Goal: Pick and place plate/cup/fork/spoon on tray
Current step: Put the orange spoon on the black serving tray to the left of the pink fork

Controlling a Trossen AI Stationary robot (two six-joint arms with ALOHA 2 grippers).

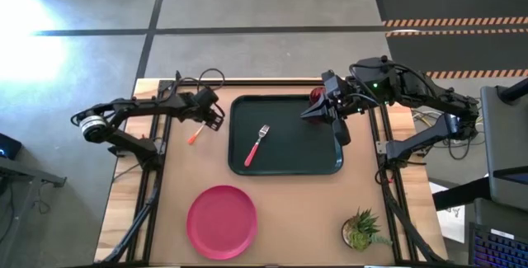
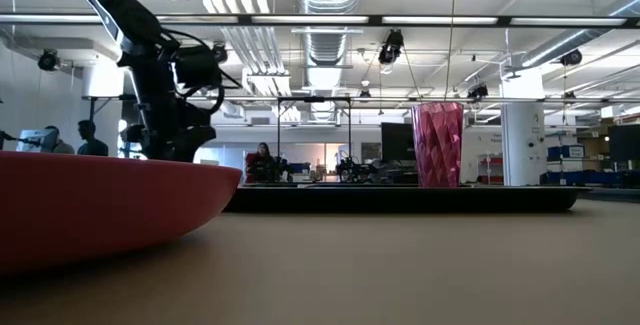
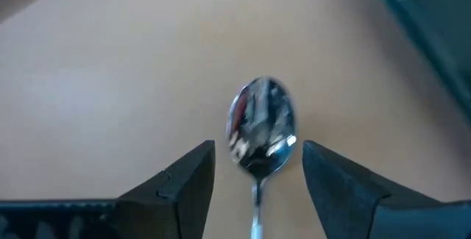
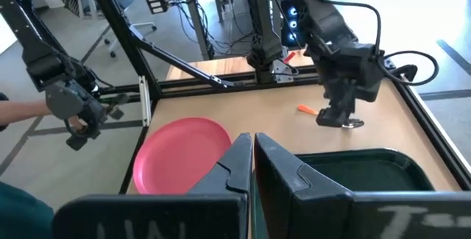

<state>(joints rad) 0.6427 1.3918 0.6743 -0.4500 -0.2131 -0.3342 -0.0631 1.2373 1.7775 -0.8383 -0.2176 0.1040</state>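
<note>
Potted plant (image 1: 363, 228) near plate (image 1: 221, 221); cup (image 2: 438, 144) seemingly on tray (image 1: 330, 162)

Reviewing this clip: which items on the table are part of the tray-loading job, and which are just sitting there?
Part of the job:
- tray
- fork, lying on the tray
- cup, standing at the tray's far right corner
- plate, on the table nearer than the tray
- spoon, on the table left of the tray, between the left pincer's open fingers

Just lying about:
- potted plant
</note>
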